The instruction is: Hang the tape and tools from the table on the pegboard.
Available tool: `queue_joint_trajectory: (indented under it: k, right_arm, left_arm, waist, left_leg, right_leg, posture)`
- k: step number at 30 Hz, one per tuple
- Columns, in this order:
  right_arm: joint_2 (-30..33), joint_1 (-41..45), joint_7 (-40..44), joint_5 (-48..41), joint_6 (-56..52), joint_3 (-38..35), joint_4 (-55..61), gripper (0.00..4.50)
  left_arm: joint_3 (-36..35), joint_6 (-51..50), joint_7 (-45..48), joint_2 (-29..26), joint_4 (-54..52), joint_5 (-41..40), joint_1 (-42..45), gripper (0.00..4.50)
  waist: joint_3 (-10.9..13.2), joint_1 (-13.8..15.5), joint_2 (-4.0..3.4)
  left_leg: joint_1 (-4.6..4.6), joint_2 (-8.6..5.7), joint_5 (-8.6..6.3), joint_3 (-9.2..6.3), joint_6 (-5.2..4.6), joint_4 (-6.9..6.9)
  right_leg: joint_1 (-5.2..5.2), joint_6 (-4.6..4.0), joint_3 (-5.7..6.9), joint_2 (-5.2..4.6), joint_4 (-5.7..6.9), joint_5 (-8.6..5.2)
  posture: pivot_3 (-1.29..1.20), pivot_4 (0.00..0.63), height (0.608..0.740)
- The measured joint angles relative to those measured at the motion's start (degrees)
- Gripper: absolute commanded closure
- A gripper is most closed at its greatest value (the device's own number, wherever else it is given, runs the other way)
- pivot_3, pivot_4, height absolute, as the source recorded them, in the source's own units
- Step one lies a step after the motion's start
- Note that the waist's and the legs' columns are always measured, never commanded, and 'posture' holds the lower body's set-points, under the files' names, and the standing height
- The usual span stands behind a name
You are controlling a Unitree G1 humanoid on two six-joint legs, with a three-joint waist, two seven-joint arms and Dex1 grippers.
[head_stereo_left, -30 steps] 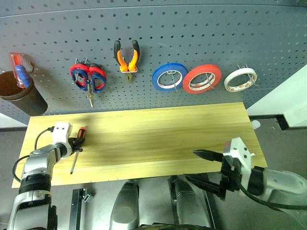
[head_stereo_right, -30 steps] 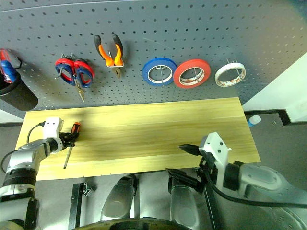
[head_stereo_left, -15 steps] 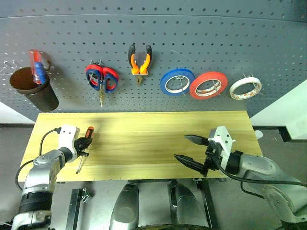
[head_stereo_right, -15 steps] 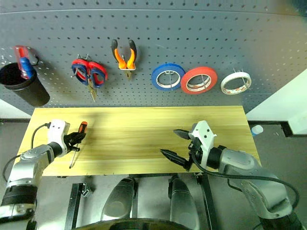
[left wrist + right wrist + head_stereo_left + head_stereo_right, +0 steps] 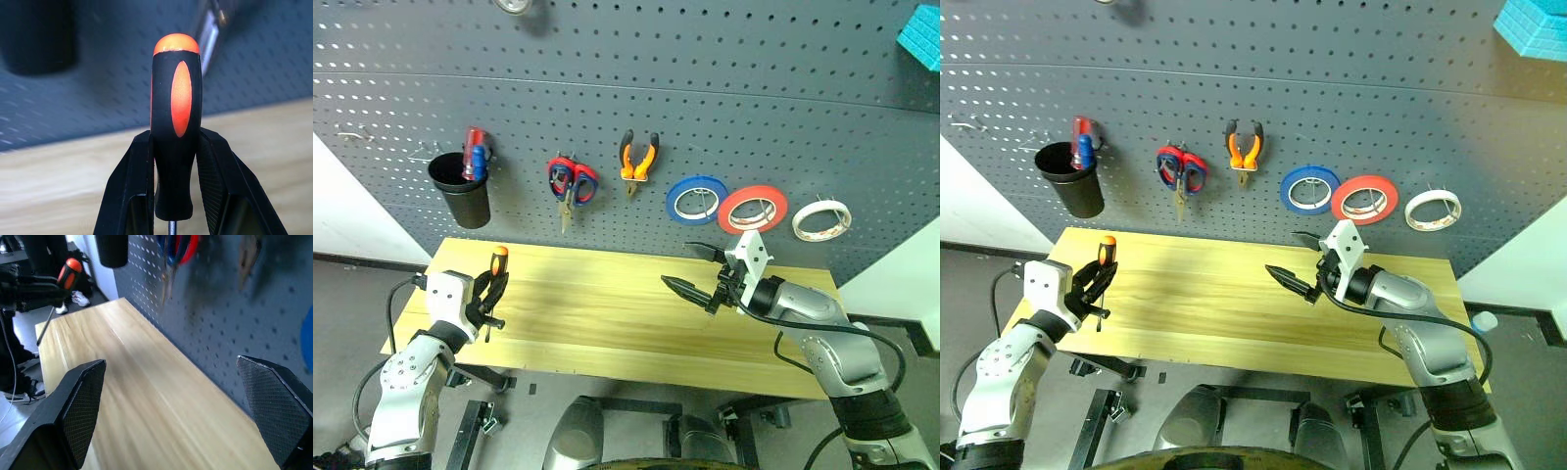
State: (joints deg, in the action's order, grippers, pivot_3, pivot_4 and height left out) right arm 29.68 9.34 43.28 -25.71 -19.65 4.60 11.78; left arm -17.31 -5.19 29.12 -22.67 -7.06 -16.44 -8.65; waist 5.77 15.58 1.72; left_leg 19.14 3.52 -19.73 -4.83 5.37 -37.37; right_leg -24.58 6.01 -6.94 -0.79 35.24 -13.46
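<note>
Dark grey pegboard (image 5: 724,88) spans the whole upper half of the head views, with the light wooden bench (image 5: 607,313) running across the middle below it. On the board, from left to right, hang a black cup (image 5: 462,191) with red and blue handles poking out of it, red-handled scissors (image 5: 571,182), orange-and-black pliers (image 5: 638,163), a blue tape roll (image 5: 695,200), the red tape (image 5: 753,209) and a white tape roll (image 5: 821,220). The blue and red rolls sit just beside each other; the white roll is a little apart, toward the right edge.

At the lower left, the left end effector (image 5: 489,297) pinches the screwdriver (image 5: 495,269) by its orange-and-black handle. The tool stands roughly upright at the bench's left end, orange cap on top, thin metal shaft pointing down. The left wrist view shows both black fingers (image 5: 134,188) pressed against the sides of the lower handle, with the shaft emerging below between them.

Right of centre, the right end effector (image 5: 690,268) hovers over the bench near the board, under the blue roll, its two fingers spread wide with nothing between them. In the right wrist view the fingers (image 5: 73,406) frame bare wood and the pegboard.
</note>
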Motion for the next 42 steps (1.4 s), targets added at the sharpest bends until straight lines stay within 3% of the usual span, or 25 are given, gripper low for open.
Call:
queue_joint_trajectory:
  k: [5,9,16,22,31,42]
  right_arm:
    - [-1.64,2.55,1.88,2.04,2.63,0.70,-4.66,0.00]
    - [-2.22,4.35,2.77,3.02,3.97,0.65,-7.31,0.00]
    - [-3.30,4.32,3.27,4.21,5.94,0.56,-8.81,0.00]
    - [-3.80,3.87,3.15,4.66,6.05,0.49,-8.74,0.00]
    - [-4.55,2.40,1.54,5.12,6.04,0.44,-8.36,0.00]
    - [-5.68,0.54,-1.33,5.38,6.20,-0.03,-5.68,0.00]
  left_arm:
    - [-1.78,-0.91,-2.27,-0.31,-4.12,-2.80,5.69,3.64]
    - [-3.36,-2.34,-2.62,-3.36,-7.58,-5.93,12.07,3.64]
    - [-5.95,-4.52,-1.75,-9.69,-4.76,-9.60,25.25,3.64]
    - [-5.79,-0.90,2.30,-13.39,12.34,-8.50,38.89,3.64]
    - [-3.28,9.88,7.88,-13.24,37.74,-4.97,56.14,3.64]
    - [-1.27,19.78,11.56,-11.87,59.77,-1.50,69.66,3.64]
  waist:
    - [-0.58,2.75,0.08]
    - [-0.96,4.45,-0.17]
    - [-1.16,6.92,-0.38]
    - [-1.24,7.19,-0.47]
    - [-1.26,6.77,-0.44]
    - [-1.30,4.37,-0.39]
  left_leg:
    - [-0.52,0.00,0.06,-0.03,0.10,0.00]
    - [-0.58,0.00,0.08,-0.03,0.15,0.03]
    - [-0.61,0.00,0.10,0.00,0.19,0.04]
    - [-0.59,0.00,0.13,-0.02,0.23,0.05]
    - [-0.57,0.00,0.16,-0.04,0.30,0.06]
    - [-0.60,-0.02,0.24,-0.07,0.43,0.04]
  right_leg:
    - [0.10,-0.03,0.02,0.03,0.04,0.07]
    - [0.12,-0.04,0.02,0.03,0.06,0.07]
    - [0.13,-0.04,0.02,0.06,0.06,0.06]
    - [0.13,-0.05,0.06,0.08,0.07,0.06]
    - [0.14,-0.05,0.08,0.09,0.05,0.07]
    - [0.22,0.09,0.08,0.08,0.11,0.16]
  posture:
    - [0.53,0.000,0.720]
    - [0.54,0.000,0.720]
    - [0.53,0.000,0.720]
    - [0.51,0.000,0.720]
    - [0.46,0.000,0.720]
    - [0.41,0.000,0.720]
